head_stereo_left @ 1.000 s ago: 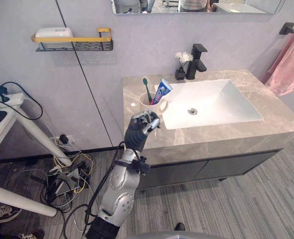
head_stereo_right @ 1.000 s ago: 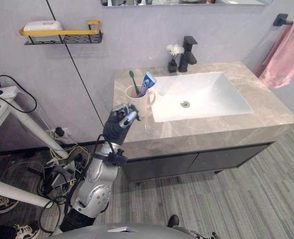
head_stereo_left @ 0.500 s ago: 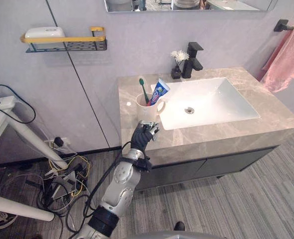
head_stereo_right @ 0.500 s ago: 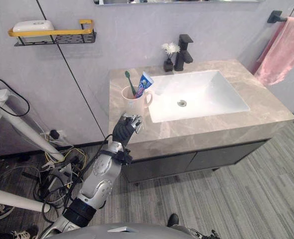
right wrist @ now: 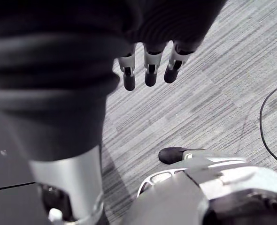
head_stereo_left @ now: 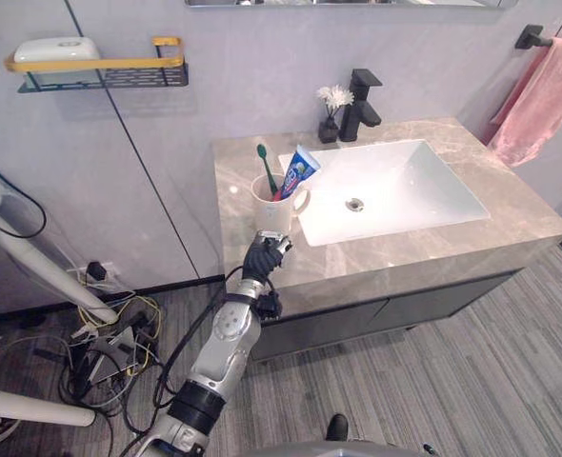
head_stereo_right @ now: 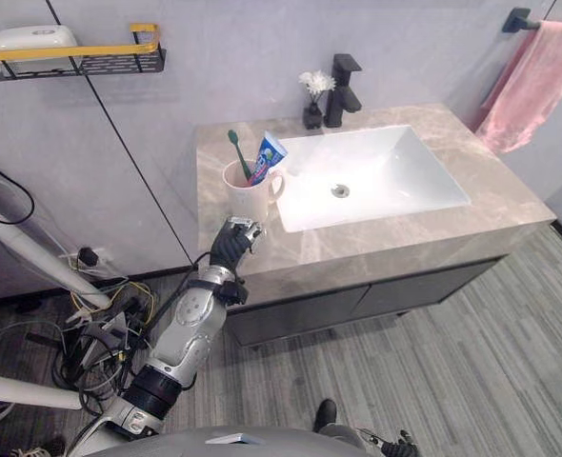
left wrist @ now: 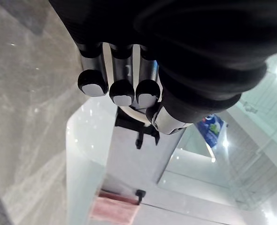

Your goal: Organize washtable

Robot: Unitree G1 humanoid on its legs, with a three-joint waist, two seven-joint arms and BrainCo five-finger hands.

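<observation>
A white cup point(head_stereo_left: 273, 208) stands on the marble washtable point(head_stereo_left: 424, 243) left of the sink point(head_stereo_left: 395, 181). In it are a green toothbrush point(head_stereo_left: 263, 165) and a blue toothpaste tube point(head_stereo_left: 298, 169). My left hand point(head_stereo_left: 262, 257) is just in front of the cup at the counter's front edge, apart from it. Its fingers point(left wrist: 122, 91) are curled and hold nothing. My right hand point(right wrist: 150, 70) hangs over the grey floor with its fingers relaxed and nothing in them.
A black faucet point(head_stereo_left: 362, 95) and a small vase of white flowers point(head_stereo_left: 331, 112) stand behind the sink. A pink towel point(head_stereo_left: 538, 95) hangs at the right. A wall shelf point(head_stereo_left: 95, 67) holds a white soap dish. Cables point(head_stereo_left: 100, 343) and white table legs point(head_stereo_left: 33, 276) lie at the left.
The camera has shifted, so the whole scene sits differently. My left hand has sunk a little away from the cup toward the counter's front edge.
</observation>
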